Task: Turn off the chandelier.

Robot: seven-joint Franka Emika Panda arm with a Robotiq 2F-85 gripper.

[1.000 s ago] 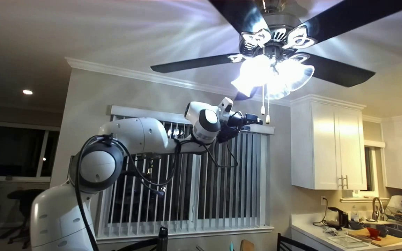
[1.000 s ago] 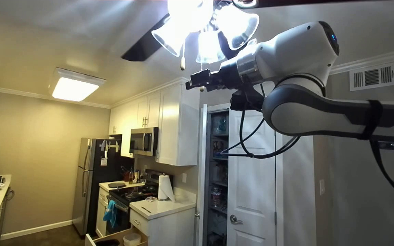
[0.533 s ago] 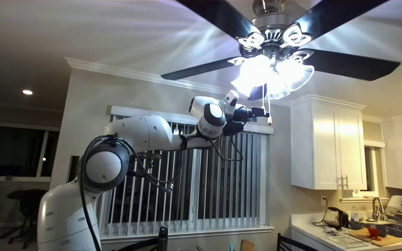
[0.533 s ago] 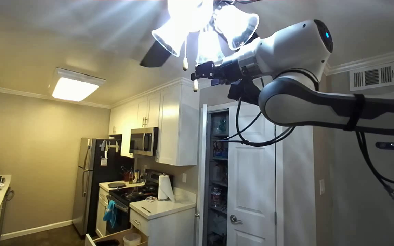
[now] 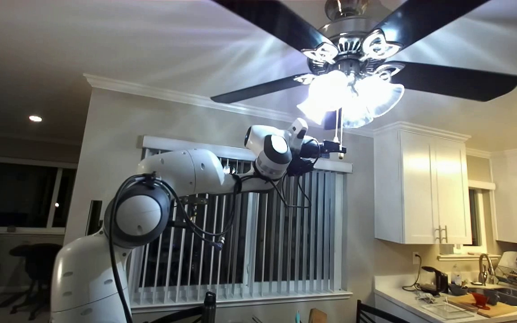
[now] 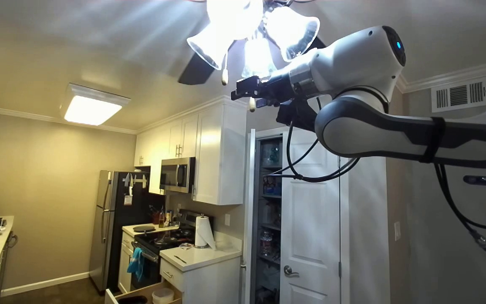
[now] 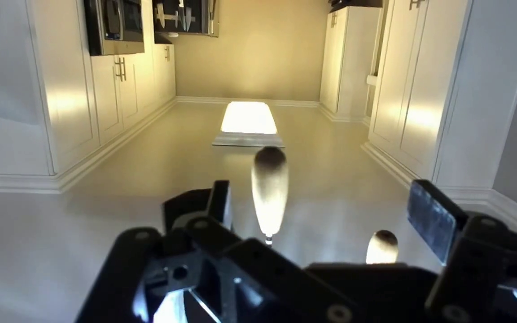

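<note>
The chandelier (image 5: 379, 96) is lit, its glass shades glowing under a metal hub with dark blades. Its shades also show in an exterior view (image 6: 291, 31). Two pull chains hang from it with pale knobs. My gripper (image 5: 337, 149) is just below the shades at the height of the knobs. In the wrist view, which is upside down, the gripper (image 7: 326, 213) is open, with pads (image 7: 431, 224) wide apart. A large near knob (image 7: 269, 193) and a smaller knob (image 7: 382, 247) appear between them. Neither knob is visibly clamped; contact cannot be told.
The fan blades (image 5: 456, 80) extend around the hub above the arm. A window with vertical blinds (image 5: 249, 233) is behind the arm. White wall cabinets (image 5: 420, 184) stand beyond the fan. A square ceiling light (image 6: 93, 109) and a pantry door (image 6: 310, 219) show farther off.
The gripper has moved forward, to the right in an exterior view, up to the chains. The knobs have swung slightly. The fan blades have turned a little. The light stays on.
</note>
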